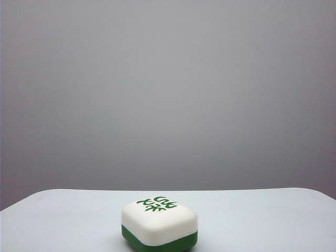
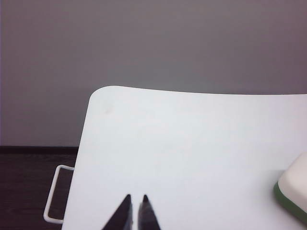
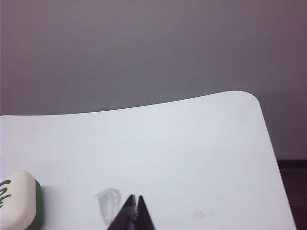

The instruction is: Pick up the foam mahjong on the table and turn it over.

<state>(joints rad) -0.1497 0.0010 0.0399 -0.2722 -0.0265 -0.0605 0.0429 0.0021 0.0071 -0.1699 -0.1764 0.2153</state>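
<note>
The foam mahjong (image 1: 159,223) lies on the white table (image 1: 262,210) near its front edge, white face with the green character up and the dark green half underneath. Neither gripper shows in the exterior view. In the left wrist view, my left gripper (image 2: 136,196) hovers over bare table (image 2: 192,143), its dark tips nearly together and empty, and the mahjong (image 2: 295,189) lies well off to one side. In the right wrist view, my right gripper (image 3: 135,196) is shut on nothing above the table (image 3: 168,153), with the mahjong (image 3: 19,201) apart from it on the other side.
A plain grey wall stands behind the table. A white wire frame (image 2: 53,196) hangs off the table's side edge over dark floor. A faint grey smudge (image 3: 108,203) marks the tabletop by the right gripper. The table's far corners are rounded.
</note>
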